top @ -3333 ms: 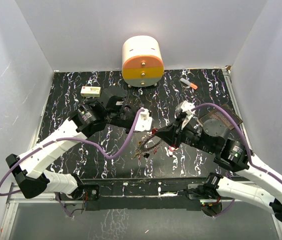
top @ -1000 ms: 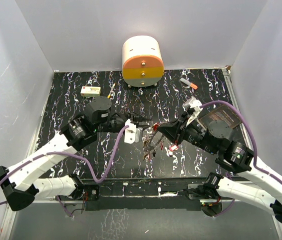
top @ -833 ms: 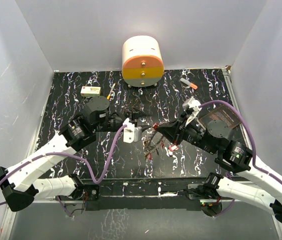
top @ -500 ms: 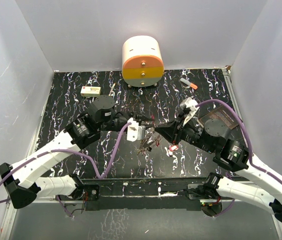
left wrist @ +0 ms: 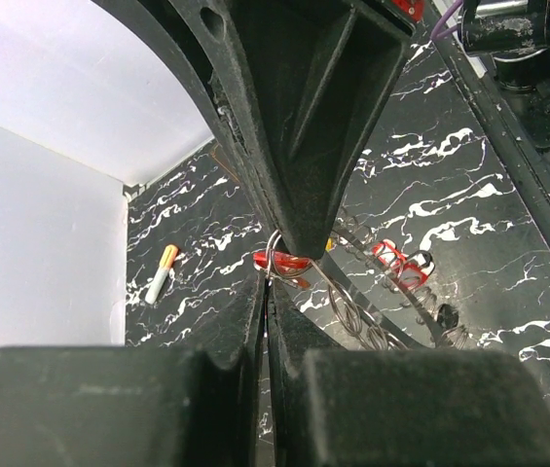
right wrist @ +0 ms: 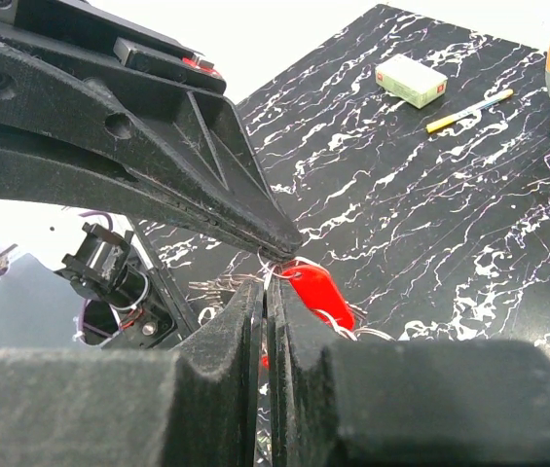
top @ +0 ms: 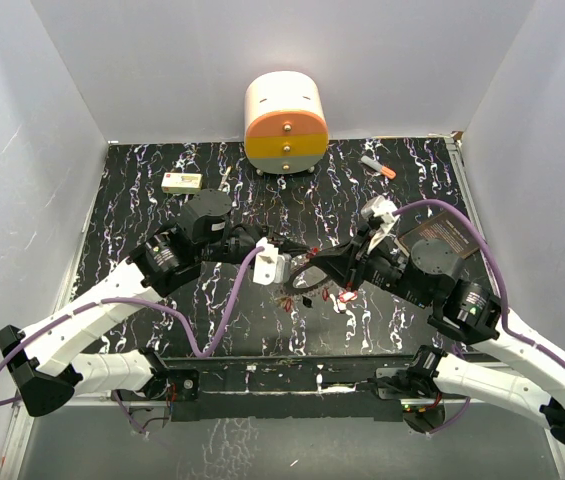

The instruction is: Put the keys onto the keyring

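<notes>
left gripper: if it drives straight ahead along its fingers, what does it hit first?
Most likely the red-headed key, which sits right at the tips of the left gripper. Just behind it is the right gripper, shut and pointing back nearly tip to tip. The gap between them is hard to judge.

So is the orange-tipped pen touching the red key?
Apart. The left wrist view shows bare table between the orange-tipped pen and the red key.

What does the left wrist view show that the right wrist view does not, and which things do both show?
Only left wrist: an orange-tipped marker and more red keys farther off. Only right wrist: a cream box and a yellow pen. Both: a red key where the shut left hand and shut right hand meet tip to tip, over the black marbled table.
</notes>
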